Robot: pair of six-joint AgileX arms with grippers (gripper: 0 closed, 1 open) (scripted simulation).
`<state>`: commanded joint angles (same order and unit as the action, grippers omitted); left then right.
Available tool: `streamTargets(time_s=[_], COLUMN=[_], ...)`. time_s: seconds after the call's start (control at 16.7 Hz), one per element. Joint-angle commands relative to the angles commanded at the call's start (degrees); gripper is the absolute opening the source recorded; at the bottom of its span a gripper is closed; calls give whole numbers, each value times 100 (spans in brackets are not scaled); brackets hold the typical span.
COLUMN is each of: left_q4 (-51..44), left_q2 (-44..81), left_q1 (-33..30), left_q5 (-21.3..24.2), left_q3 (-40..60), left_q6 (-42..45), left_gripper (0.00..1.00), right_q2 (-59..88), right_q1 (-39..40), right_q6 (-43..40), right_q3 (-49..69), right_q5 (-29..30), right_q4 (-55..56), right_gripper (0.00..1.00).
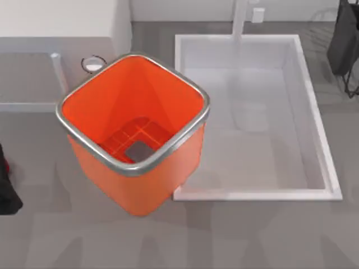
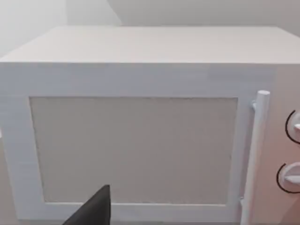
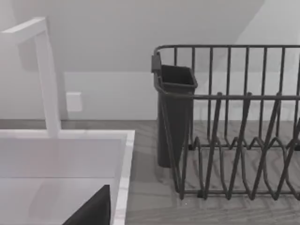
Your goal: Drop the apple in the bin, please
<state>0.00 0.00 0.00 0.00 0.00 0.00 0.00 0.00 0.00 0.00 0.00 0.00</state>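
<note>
Our left gripper (image 1: pixel 7 188) sits at the table's left edge, right gripper (image 1: pixel 343 39) at far right; finger state unclear for both. One orange bin (image 1: pixel 120 185) stands beside one white sink (image 1: pixel 314 193). One microwave (image 2: pixel 140 79), one dish rack (image 3: pixel 234 140).

The bin (image 1: pixel 134 168) is showing smooth orange plastic walls under a shiny silver metal rim — its floor looking grid-patterned. The sink (image 1: pixel 314 134) is looking matt white, the microwave (image 2: pixel 140 70) plain matt white, the dish rack (image 3: pixel 234 131) dark thin wire — the countertop (image 1: pixel 252 235) a dull grey.
</note>
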Motion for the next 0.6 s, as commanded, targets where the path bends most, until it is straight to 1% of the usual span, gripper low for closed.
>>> streamTargets(time_s=[0.18, 0.3, 0.42, 0.6], left_q4=[-43, -249, -596, -1320], left_q2=[60, 362, 908, 2181], left_q1=[8, 41, 88, 180], left_q5=[-2, -4, -1, 11], left_q3=[59, 344, 823, 1774], left_q6=[45, 260, 620, 1352], left_gripper=[100, 100, 100, 100], right_q2=[0, 0, 0, 0], right_q1=[0, 0, 0, 0], right_q6=[0, 0, 0, 0], right_q3=[0, 0, 0, 0], right_q5=[0, 0, 0, 0], right_q4=[0, 0, 0, 0], right_gripper=[100, 100, 100, 100])
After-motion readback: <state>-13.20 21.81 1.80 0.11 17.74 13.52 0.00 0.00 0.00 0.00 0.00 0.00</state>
